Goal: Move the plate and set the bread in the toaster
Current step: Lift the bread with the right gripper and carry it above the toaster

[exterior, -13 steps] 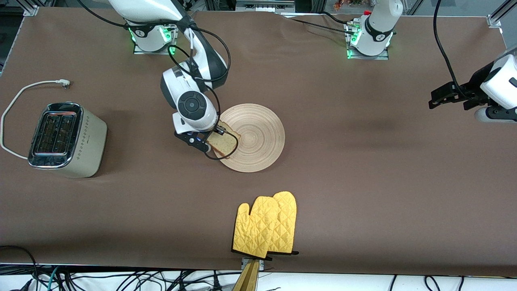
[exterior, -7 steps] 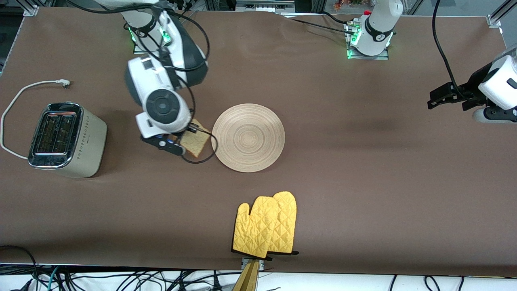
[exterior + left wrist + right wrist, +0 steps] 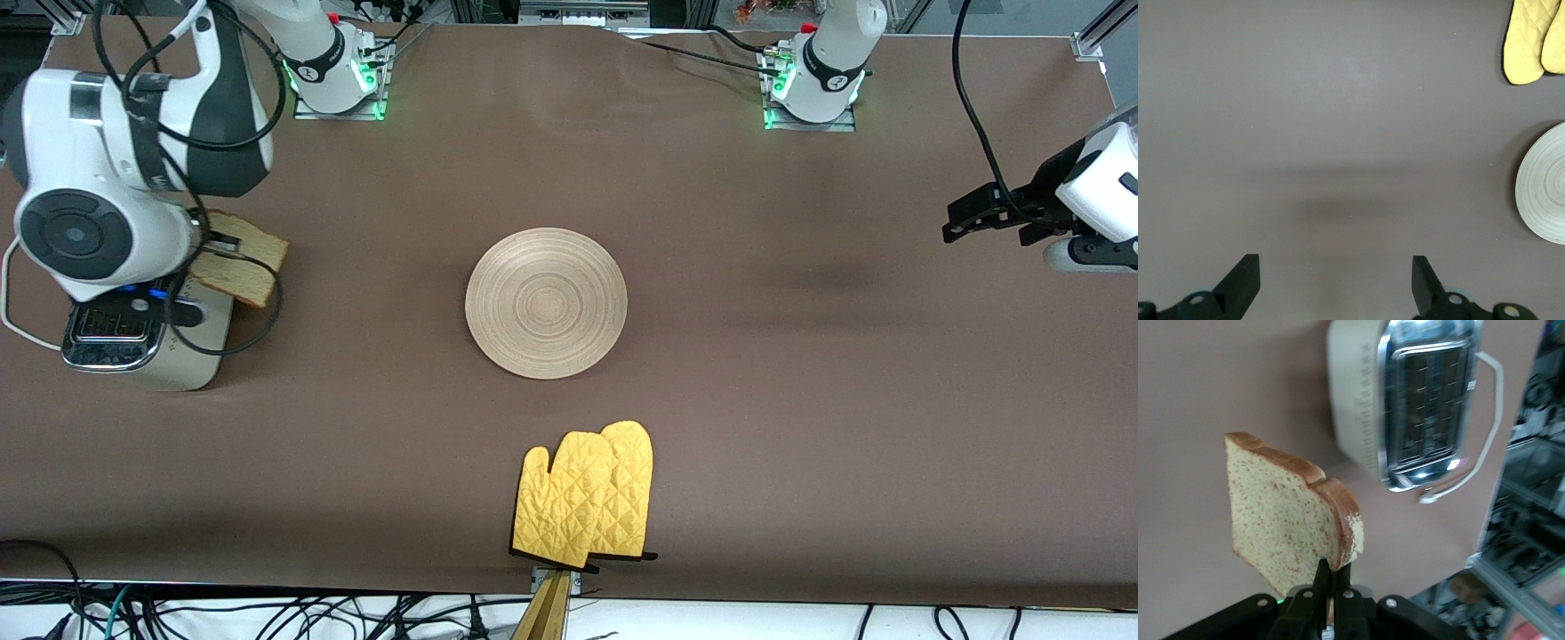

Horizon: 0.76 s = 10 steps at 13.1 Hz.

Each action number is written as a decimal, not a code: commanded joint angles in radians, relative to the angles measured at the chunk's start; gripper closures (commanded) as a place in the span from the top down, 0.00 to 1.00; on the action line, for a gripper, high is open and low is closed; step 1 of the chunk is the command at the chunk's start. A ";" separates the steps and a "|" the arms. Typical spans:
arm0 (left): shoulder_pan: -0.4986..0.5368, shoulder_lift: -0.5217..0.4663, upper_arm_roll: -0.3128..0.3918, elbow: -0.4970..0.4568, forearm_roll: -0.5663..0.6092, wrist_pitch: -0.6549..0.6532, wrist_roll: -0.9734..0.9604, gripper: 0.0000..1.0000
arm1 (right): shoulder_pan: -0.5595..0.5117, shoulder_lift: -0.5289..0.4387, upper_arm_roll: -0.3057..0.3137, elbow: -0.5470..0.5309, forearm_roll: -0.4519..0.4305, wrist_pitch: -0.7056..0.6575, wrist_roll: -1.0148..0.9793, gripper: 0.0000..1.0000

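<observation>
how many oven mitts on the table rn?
2. The two yellow quilted oven mitts lie side by side, overlapping, at the table edge nearest the front camera, nearer it than the round beige wooden plate. None seem hidden.

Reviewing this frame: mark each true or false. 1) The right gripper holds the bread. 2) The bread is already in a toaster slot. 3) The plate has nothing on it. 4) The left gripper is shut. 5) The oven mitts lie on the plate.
1) True: the right gripper is shut on the bread.
2) False: the bread hangs in the air by the toaster, whose slots look empty.
3) True: the plate is bare.
4) False: the left gripper is open, waiting over bare table at the left arm's end.
5) False: the oven mitts lie on the table, nearer the front camera than the plate.
</observation>
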 commanded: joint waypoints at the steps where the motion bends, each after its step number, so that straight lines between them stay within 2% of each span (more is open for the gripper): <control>1: 0.006 0.008 -0.003 0.023 0.010 -0.001 0.024 1.00 | 0.008 0.005 -0.074 0.003 -0.053 -0.004 -0.123 0.00; 5: 0.006 0.008 -0.003 0.023 0.010 -0.001 0.025 1.00 | -0.067 0.025 -0.085 0.000 -0.150 0.065 -0.241 0.00; 8: 0.006 0.008 -0.003 0.023 0.010 -0.001 0.025 1.00 | -0.177 0.045 -0.083 -0.003 -0.153 0.177 -0.387 0.00; 10: 0.006 0.008 -0.003 0.023 0.010 -0.001 0.025 1.00 | -0.198 0.062 -0.083 -0.003 -0.153 0.206 -0.400 0.00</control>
